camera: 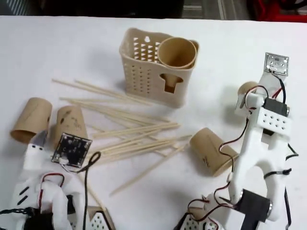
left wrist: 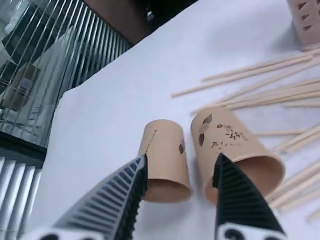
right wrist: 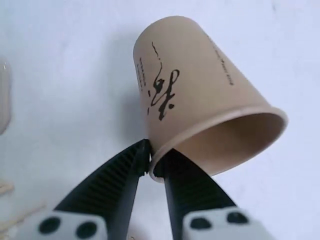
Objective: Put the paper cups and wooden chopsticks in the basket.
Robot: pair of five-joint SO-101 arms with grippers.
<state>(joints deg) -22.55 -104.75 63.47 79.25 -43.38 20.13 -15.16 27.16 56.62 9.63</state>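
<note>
Bare white table [camera: 72, 43] surrounds my right gripper [right wrist: 151, 159], clenched on the rim of a tan, ink-marked paper cup [right wrist: 200, 100] right of the basket [camera: 148, 76]. My left gripper [left wrist: 181, 162] hangs released over two toppled cups [left wrist: 165, 155]. Pale chopsticks [camera: 134, 139] sprawl mid-table beside another fallen cup [camera: 211, 151]. The perforated basket holds two nested upright cups [camera: 177, 51].

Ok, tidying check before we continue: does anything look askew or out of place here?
Yes. Wooden chopsticks lie scattered over the table outside the basket. A pair of cups and a third cup lie tipped on their sides. The right gripper pinches a fourth cup by its rim.
</note>
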